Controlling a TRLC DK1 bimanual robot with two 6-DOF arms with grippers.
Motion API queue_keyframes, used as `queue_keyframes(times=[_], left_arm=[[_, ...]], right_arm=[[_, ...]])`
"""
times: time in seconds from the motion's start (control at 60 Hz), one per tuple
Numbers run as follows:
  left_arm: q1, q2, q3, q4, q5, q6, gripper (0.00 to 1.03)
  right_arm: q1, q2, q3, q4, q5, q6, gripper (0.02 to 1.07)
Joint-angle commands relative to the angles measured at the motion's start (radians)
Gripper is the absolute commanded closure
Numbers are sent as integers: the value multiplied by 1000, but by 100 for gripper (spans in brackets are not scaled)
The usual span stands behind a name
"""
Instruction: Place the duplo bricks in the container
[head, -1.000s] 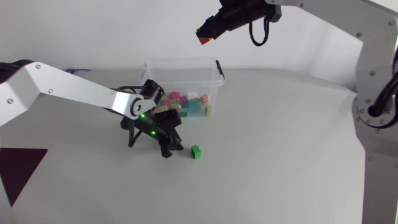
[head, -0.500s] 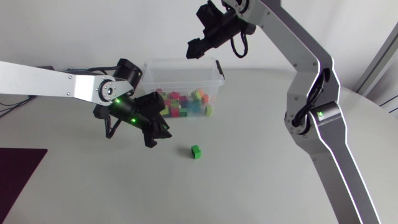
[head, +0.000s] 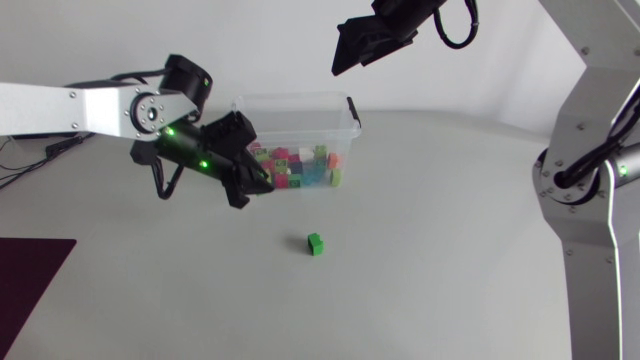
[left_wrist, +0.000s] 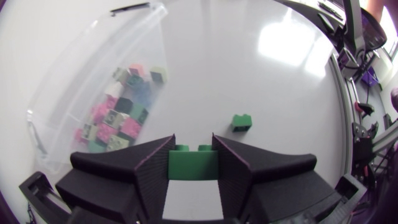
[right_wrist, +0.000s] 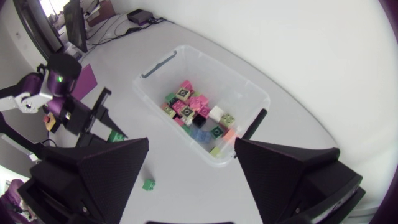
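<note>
Transport step: left gripper is gripping a green brick between near-closed fingers. Container is sitting ahead, off to one side. Next: centring over it, then opening. Right gripper is hanging wide open and empty above it.

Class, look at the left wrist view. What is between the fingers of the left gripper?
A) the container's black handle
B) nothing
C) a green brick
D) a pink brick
C: the left gripper is shut on a green brick, which it touches from both sides.
</note>
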Motion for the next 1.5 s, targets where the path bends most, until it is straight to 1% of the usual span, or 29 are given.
queue_keyframes(times=[0.0, 0.067, 0.133, 0.25, 0.383, 0.467, 0.667, 0.8, 0.85, 0.917, 0.95, 0.967, 1.0, 1.017, 1.033, 1.05, 1.067, 1.083, 1.1, 1.183, 1.3, 1.367, 1.45, 1.483], left_arm=[[36, -28, 103, -20, 19, -59, 75], [54, -22, 162, -20, 21, -103, 75], [68, 1, 227, -19, 21, -146, 74], [79, 61, 319, -14, 23, -199, 74], [71, 143, 391, 46, 21, -258, 74], [62, 194, 432, 55, 21, -277, 73], [60, 294, 544, 85, 21, -327, 72], [62, 355, 609, 104, 18, -361, 72], [60, 370, 620, 135, 12, -378, 72], [59, 395, 649, 142, -2, -392, 71], [56, 407, 664, 142, -14, -395, 69], [53, 413, 670, 144, -22, -398, 65], [50, 421, 679, 150, -36, -404, 54], [47, 423, 682, 150, -42, -406, 47], [47, 424, 686, 150, -45, -407, 42], [44, 426, 689, 150, -60, -410, 26], [39, 426, 689, 150, -77, -410, 14], [37, 424, 689, 150, -88, -410, 7], [36, 423, 689, 150, -94, -409, 4], [33, 390, 664, 150, -97, -409, 4], [42, 297, 581, 153, -111, -409, 4], [47, 237, 523, 176, -139, -409, 4], [51, 145, 420, 231, -178, -409, 4], [54, 102, 368, 268, -211, -407, 4]], right_arm=[[4, -29, -114, -20, -13, 23, 7], [10, -55, -196, -8, -16, 21, 7], [17, -102, -337, 66, -10, 25, 7], [51, -176, -550, 186, 32, 26, 7], [85, -251, -782, 316, 68, 25, 7], [97, -267, -887, 370, 79, 21, 7], [100, -276, -1029, 423, 81, -14, 7], [113, -283, -1078, 449, 110, -17, 7], [128, -283, -1101, 466, 134, -20, 7], [146, -274, -1127, 488, 159, -21, 7], [151, -268, -1137, 497, 161, -20, 7], [154, -267, -1142, 500, 162, -20, 7], [163, -257, -1151, 509, 173, -17, 7], [169, -253, -1154, 514, 179, -17, 7], [174, -247, -1157, 518, 185, -14, 7], [177, -244, -1159, 520, 188, -12, 7], [182, -237, -1159, 522, 190, -11, 7], [186, -233, -1159, 523, 191, -9, 7], [191, -227, -1159, 525, 193, -6, 7], [212, -198, -1151, 528, 207, 2, 7], [238, -165, -1139, 532, 225, 37, 7], [248, -142, -1125, 529, 230, 68, 7], [260, -115, -1110, 523, 231, 104, 7], [264, -106, -1105, 523, 234, 114, 7]])
